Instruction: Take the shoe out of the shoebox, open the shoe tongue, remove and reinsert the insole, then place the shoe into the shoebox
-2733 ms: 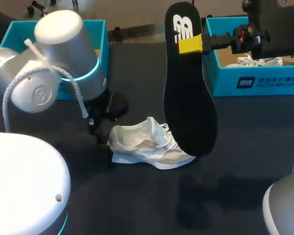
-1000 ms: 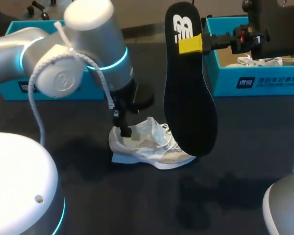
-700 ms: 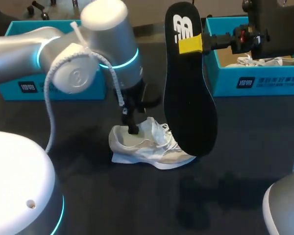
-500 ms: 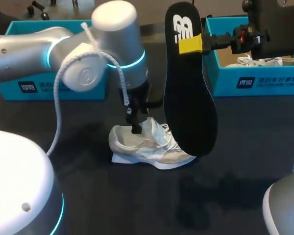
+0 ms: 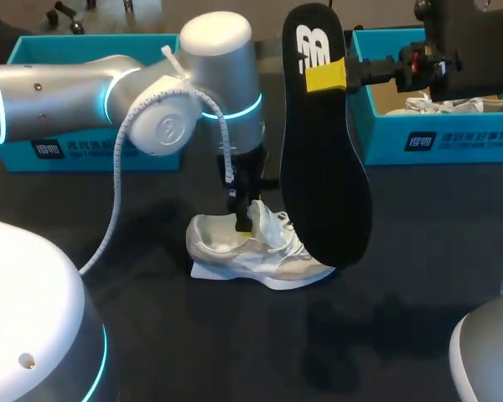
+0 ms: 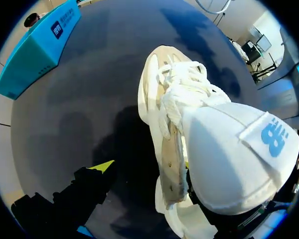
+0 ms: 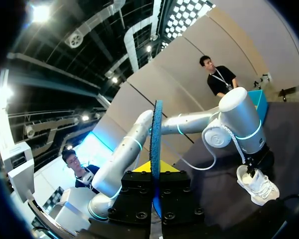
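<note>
Near the middle of the table point(image 5: 235, 352) the white shoe point(image 5: 251, 251) lies on its sole, well apart from the teal shoebox point(image 5: 440, 134) at the far right edge. The left gripper point(image 5: 245, 216) hangs straight down over the shoe's opening, right at the raised tongue point(image 6: 229, 154). In its wrist view the fingers stand wide: one yellow-tipped finger point(image 6: 102, 167) is out beside the shoe with bare table between them. The other seems to be tucked behind the tongue, though it is mostly hidden there, so I cannot say whether it touches. The right gripper point(image 5: 327, 75) is clamped on the black insole point(image 5: 323, 176) near its heel end and holds it upright in the air above the shoe, the toe end hanging down well clear of the shoe. I judge the insole's removal done and its reinsertion the step in hand. The next move calls for the left arm to press or hold the tongue back so the mouth gapes. The right arm then has to tilt the insole and feed it toe-first down into the opening without snagging on the laces.
</note>
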`<state>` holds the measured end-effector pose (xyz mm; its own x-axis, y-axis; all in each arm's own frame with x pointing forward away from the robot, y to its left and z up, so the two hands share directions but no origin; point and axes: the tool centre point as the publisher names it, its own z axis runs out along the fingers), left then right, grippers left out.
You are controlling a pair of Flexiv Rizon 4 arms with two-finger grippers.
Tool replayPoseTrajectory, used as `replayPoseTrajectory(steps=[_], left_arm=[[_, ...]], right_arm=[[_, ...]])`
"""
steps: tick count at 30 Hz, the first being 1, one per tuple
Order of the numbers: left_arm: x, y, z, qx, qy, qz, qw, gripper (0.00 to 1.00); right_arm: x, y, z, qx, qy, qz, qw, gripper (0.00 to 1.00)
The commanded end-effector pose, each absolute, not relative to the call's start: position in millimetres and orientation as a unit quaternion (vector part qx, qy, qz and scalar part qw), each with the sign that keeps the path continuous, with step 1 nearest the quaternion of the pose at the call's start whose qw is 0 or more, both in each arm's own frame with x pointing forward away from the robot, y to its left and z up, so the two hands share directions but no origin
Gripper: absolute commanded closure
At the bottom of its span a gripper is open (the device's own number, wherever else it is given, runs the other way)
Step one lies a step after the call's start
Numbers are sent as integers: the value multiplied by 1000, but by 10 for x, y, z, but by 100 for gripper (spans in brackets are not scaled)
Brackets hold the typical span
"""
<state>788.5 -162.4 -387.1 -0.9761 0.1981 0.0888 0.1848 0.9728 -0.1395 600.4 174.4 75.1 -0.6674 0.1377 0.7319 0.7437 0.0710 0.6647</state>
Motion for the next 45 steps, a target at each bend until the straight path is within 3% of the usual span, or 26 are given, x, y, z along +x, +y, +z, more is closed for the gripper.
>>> replayPoseTrajectory(steps=[1,3,8,10,11,25,29,45], left_arm=[[7882,-1626,-3903,-98,-991,68,57,34],[7877,-1618,-3905,-97,-991,71,60,54],[7849,-1601,-3905,-98,-990,76,65,72],[7834,-1590,-3909,-98,-990,78,67,98],[7826,-1588,-3910,-98,-990,79,68,100],[7796,-1528,-3612,-200,-971,88,95,100],[7815,-1534,-3514,-270,-952,79,121,100],[7937,-1601,-3204,-538,-836,44,100,100]], right_arm=[[6021,1779,755,-322,-687,-600,252,100],[6021,1779,755,-322,-687,-600,252,100],[6021,1779,755,-322,-687,-600,252,100],[6021,1779,755,-322,-687,-600,252,100],[6021,1779,755,-322,-687,-600,252,100],[6021,1779,755,-322,-687,-600,252,100],[6021,1779,755,-322,-687,-600,252,100],[6021,1779,755,-322,-687,-600,252,100]])
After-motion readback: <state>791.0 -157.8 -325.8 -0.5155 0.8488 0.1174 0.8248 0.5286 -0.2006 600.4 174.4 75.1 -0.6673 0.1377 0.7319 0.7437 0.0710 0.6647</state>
